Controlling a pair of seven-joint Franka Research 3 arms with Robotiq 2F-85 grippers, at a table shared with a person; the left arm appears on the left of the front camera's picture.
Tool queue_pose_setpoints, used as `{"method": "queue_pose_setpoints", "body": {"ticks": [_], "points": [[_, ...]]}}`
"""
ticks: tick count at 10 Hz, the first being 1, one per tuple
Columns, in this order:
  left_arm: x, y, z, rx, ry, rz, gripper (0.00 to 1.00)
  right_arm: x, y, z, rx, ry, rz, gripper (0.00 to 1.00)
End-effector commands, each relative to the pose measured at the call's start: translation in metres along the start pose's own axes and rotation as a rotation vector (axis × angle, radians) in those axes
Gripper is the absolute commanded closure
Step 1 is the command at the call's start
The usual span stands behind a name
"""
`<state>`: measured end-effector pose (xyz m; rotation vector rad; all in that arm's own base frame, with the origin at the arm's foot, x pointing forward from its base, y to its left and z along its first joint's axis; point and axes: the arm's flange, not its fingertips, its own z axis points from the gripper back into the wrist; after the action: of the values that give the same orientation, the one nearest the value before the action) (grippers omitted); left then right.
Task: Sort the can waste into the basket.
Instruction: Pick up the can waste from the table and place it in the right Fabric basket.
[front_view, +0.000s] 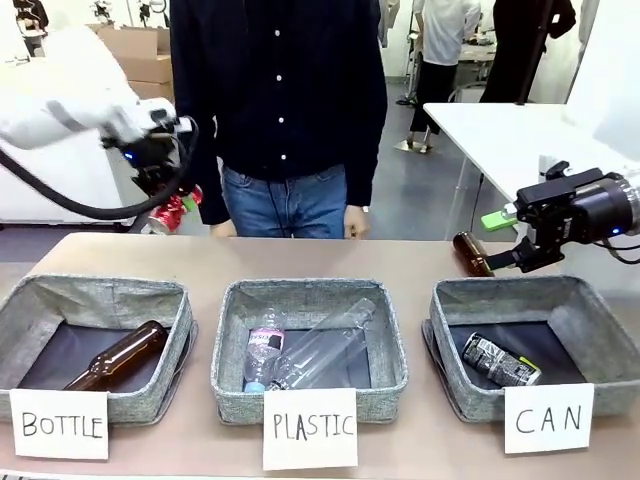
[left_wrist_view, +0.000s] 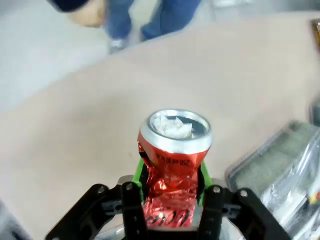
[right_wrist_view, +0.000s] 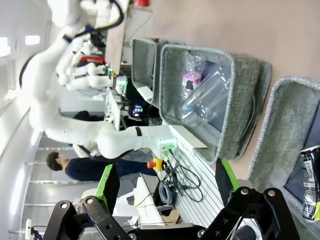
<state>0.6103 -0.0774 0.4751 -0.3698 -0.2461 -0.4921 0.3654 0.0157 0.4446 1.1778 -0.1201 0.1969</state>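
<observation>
Red can (left_wrist_view: 173, 165) | clamped between left tool (left_wrist_view: 172, 197) pads | above table (left_wrist_view: 75, 150)

White arms (front_view: 60, 110), black cable (front_view: 60, 200), black end effectors with green pads (right_wrist_view: 107, 182).

The beige table (front_view: 330, 255) is carrying three grey baskets along its near edge: "BOTTLE" basket (front_view: 30, 300) toward the left corner, "PLASTIC" basket (front_view: 232, 340) in the middle, "CAN" basket (front_view: 590, 310) toward the right. A brown bottle (front_view: 472, 253) is lying near the far edge, behind the "CAN" basket.
</observation>
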Motion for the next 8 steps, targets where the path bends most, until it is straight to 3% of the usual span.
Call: {"method": "queue_pose_setpoints", "body": {"ticks": [1, 3, 4, 5, 7, 8], "points": [[-0.125, -0.038, 0.054, -0.296, 0.036, -0.453, 0.91, -0.001, -0.001, -0.001, -0.009, -0.005, 0.017, 0.0], [-0.2, -0.052, 0.06, -0.356, 0.063, -0.811, 0.91, -0.001, -0.001, -0.001, -0.009, -0.005, 0.017, 0.0], [-0.212, -0.048, 0.056, -0.344, -0.017, -0.81, 0.91, -0.001, -0.001, -0.001, -0.009, -0.005, 0.017, 0.0], [-0.148, -0.07, 0.064, -0.227, 0.009, -0.424, 0.91, -0.001, -0.001, -0.001, -0.009, -0.005, 0.017, 0.0], [-0.148, -0.07, 0.064, -0.227, 0.009, -0.424, 0.91, -0.001, -0.001, -0.001, -0.009, -0.005, 0.017, 0.0], [-0.19, -0.068, 0.063, -0.266, 0.001, -0.538, 0.56, 0.0, 0.0, 0.0, 0.0, 0.0, 0.0, 0.0]]}}
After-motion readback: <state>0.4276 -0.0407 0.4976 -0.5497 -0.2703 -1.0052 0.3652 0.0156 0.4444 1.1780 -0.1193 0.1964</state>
